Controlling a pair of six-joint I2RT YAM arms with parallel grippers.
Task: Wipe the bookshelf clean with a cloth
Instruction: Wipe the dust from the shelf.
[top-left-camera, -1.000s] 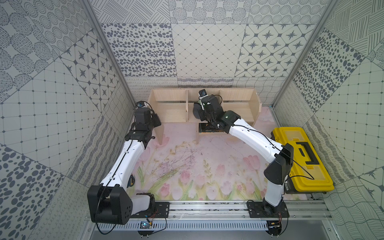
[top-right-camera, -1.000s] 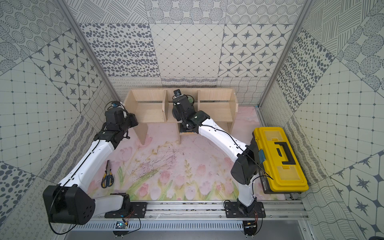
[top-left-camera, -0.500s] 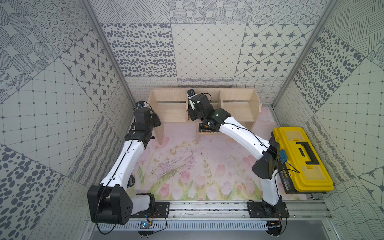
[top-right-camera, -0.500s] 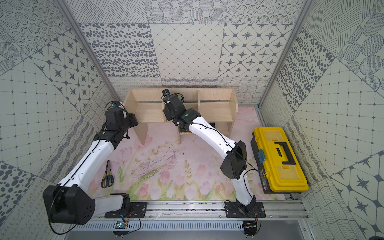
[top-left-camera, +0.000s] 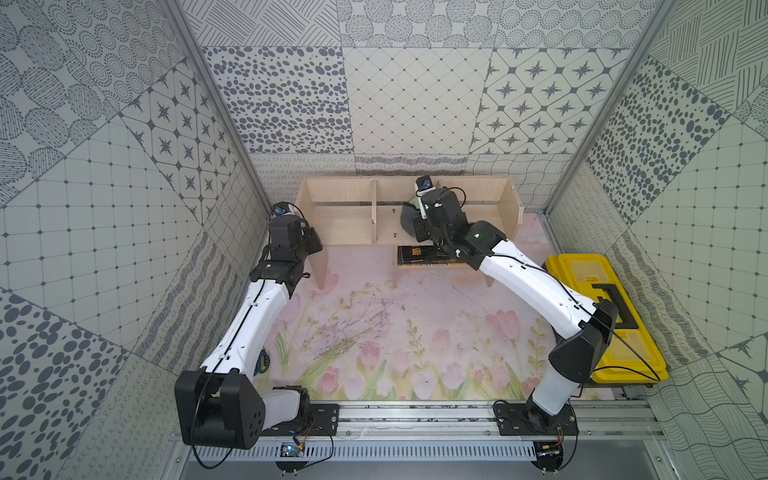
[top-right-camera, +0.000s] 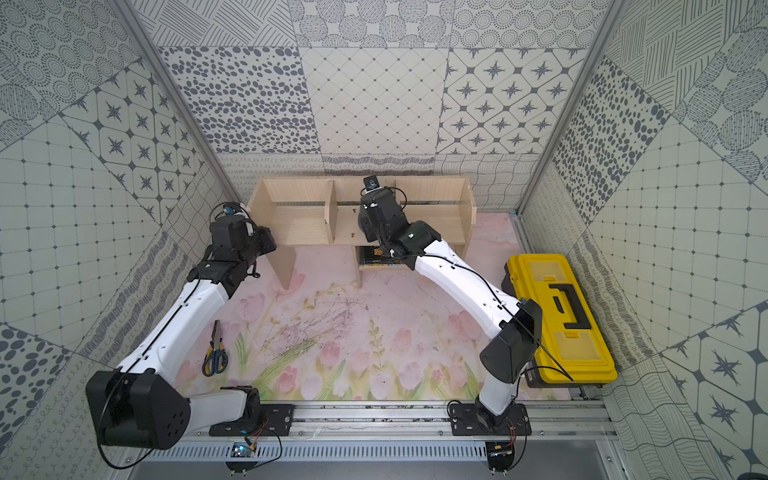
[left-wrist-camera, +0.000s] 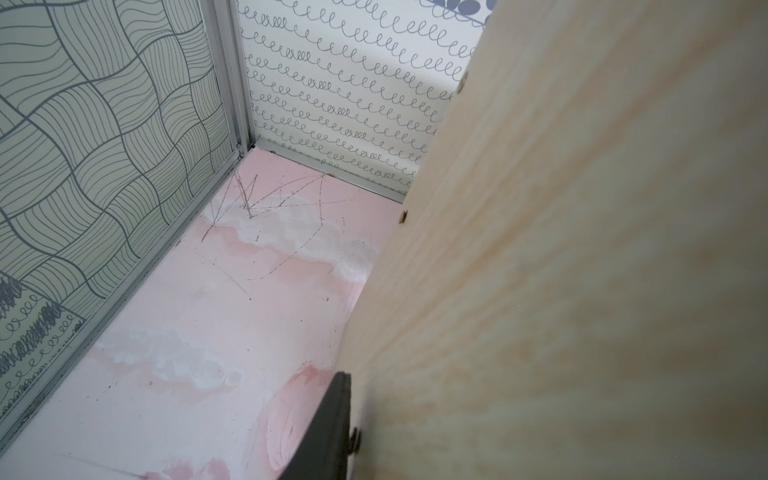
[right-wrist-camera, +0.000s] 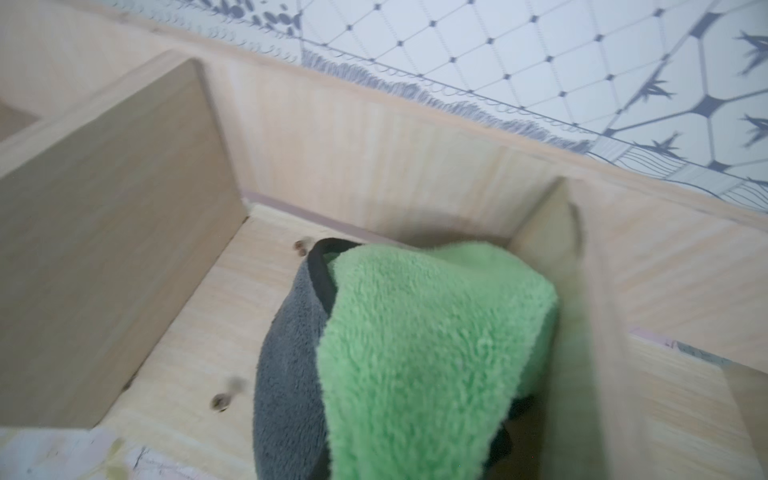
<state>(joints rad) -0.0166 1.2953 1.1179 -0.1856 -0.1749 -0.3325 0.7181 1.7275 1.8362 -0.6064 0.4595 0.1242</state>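
The pale wood bookshelf (top-left-camera: 340, 224) (top-right-camera: 299, 226) stands along the back wall. My right gripper (top-left-camera: 417, 226) reaches into its middle compartment, shut on the cloth (right-wrist-camera: 415, 353). The cloth drapes over the fingers, green side up and grey side down, and hides them. It rests on the shelf board beside the right-hand divider (right-wrist-camera: 569, 249). Small screw fittings are set in that board. My left gripper (top-left-camera: 312, 245) is closed on the front edge of the shelf's left side panel (left-wrist-camera: 561, 249). One black finger (left-wrist-camera: 328, 432) lies flat on its outer face; the other is hidden.
A black book with yellow lettering (top-left-camera: 419, 254) lies on the short lower shelf under my right wrist. A yellow and black toolbox (top-left-camera: 598, 307) sits at the right edge of the floral mat. Scissors (top-right-camera: 216, 351) lie by the left arm.
My right gripper swept the cloth left across the middle compartment, then back right, ending further right by the divider. The left arm has not moved.
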